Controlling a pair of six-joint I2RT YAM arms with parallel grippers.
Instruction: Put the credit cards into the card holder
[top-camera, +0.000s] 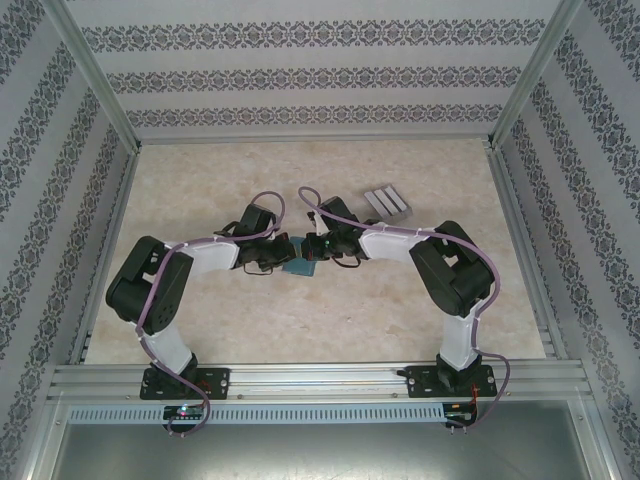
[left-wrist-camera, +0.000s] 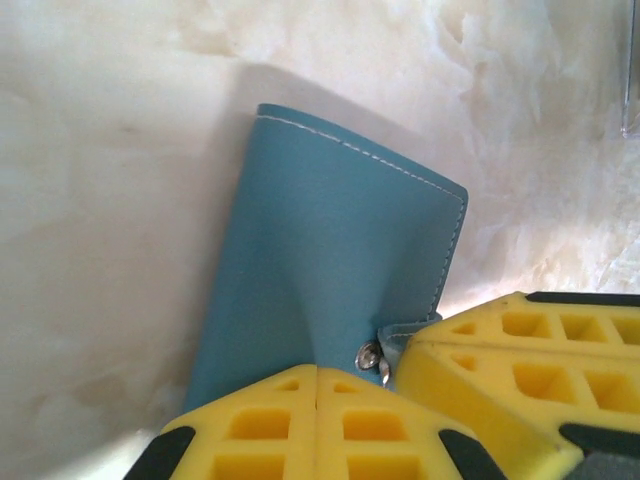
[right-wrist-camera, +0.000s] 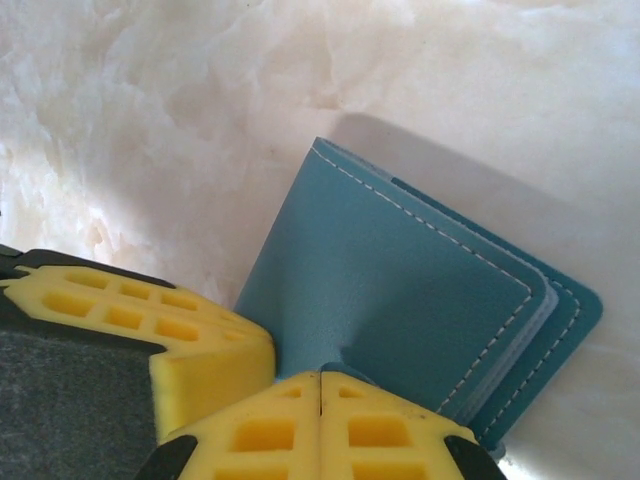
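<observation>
The teal card holder (top-camera: 299, 267) lies mid-table between my two grippers. Seen from the left wrist, the holder (left-wrist-camera: 340, 240) creases down into my left gripper (left-wrist-camera: 317, 372), whose yellow jaws are shut on its near edge. A small metal snap (left-wrist-camera: 368, 355) shows beside them. From the right wrist, my right gripper (right-wrist-camera: 320, 380) is shut on a fold of the holder (right-wrist-camera: 400, 290), whose stitched layers spread slightly at the far corner. Both grippers (top-camera: 283, 262) (top-camera: 312, 255) meet tip to tip over it. The grey credit cards (top-camera: 386, 201) lie in a row behind the right arm, apart from both grippers.
Patterned walls and metal rails (top-camera: 515, 210) enclose the marbled table (top-camera: 220, 180). The right gripper's yellow fingers (left-wrist-camera: 530, 340) crowd the left wrist view, and a left finger (right-wrist-camera: 150, 330) sits close beside the right jaws.
</observation>
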